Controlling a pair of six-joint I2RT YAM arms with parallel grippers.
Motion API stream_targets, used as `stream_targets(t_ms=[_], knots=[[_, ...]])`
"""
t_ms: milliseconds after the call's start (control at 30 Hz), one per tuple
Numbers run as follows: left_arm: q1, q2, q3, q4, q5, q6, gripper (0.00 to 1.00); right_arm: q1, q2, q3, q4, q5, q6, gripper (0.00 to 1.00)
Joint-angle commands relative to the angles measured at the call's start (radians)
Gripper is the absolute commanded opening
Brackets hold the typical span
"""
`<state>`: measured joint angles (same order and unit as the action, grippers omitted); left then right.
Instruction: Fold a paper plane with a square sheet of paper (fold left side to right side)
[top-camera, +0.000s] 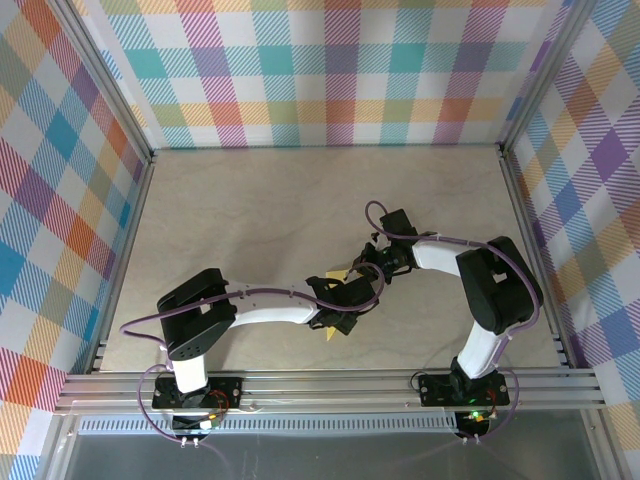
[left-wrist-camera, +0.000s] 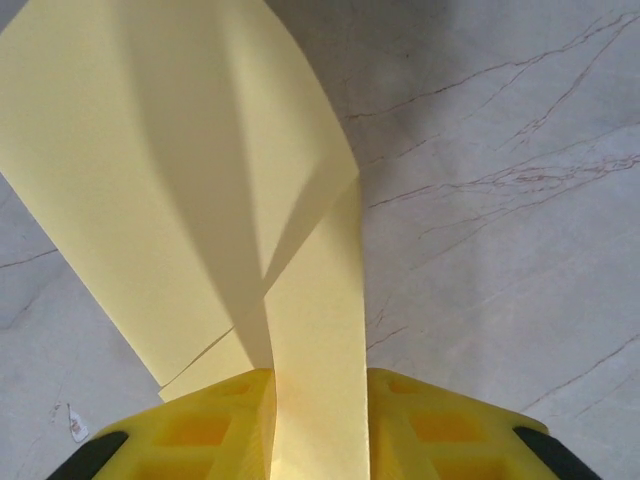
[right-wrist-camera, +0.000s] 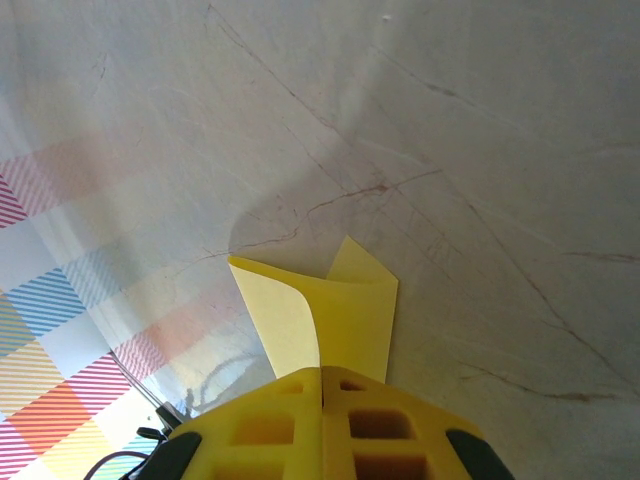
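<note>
The marbled beige tabletop (top-camera: 250, 200) is just the work surface. The thin bright yellow paper sheet (left-wrist-camera: 180, 180) sits near its middle, looking lifted and curled, I'd guess so one side can swing across. The right gripper (right-wrist-camera: 322, 375), coming in from 3 o'clock, has its jaws pressed together, pinching an edge as an anchor. The left gripper (left-wrist-camera: 318, 385), coming in from 8 o'clock, has its jaws parted with a paper strip running through the gap.

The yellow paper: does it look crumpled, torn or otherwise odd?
Yes, a bit odd: the square sheet of paper is not flat. It bows up off the table, curling over itself at the left gripper, while the right gripper pinches a bent-over corner. No tear shows.
</note>
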<state>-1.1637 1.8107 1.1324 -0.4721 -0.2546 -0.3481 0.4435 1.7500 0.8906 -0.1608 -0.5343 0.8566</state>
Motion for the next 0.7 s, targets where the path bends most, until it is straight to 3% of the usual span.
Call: stream_targets(t_ms=[0, 533, 667], knots=[[-0.008, -0.035, 0.029, -0.026, -0.001, -0.006, 0.29, 0.008, 0.022, 0.025, -0.024, -0.004, -0.008, 0.0], [-0.004, -0.041, -0.023, 0.002, 0.009, -0.054, 0.1, 0.008, 0.011, 0.028, -0.032, 0.004, -0.017, 0.0], [0.02, -0.076, -0.072, 0.047, 0.045, -0.092, 0.06, 0.001, -0.03, 0.027, 0.002, 0.004, -0.021, 0.12]])
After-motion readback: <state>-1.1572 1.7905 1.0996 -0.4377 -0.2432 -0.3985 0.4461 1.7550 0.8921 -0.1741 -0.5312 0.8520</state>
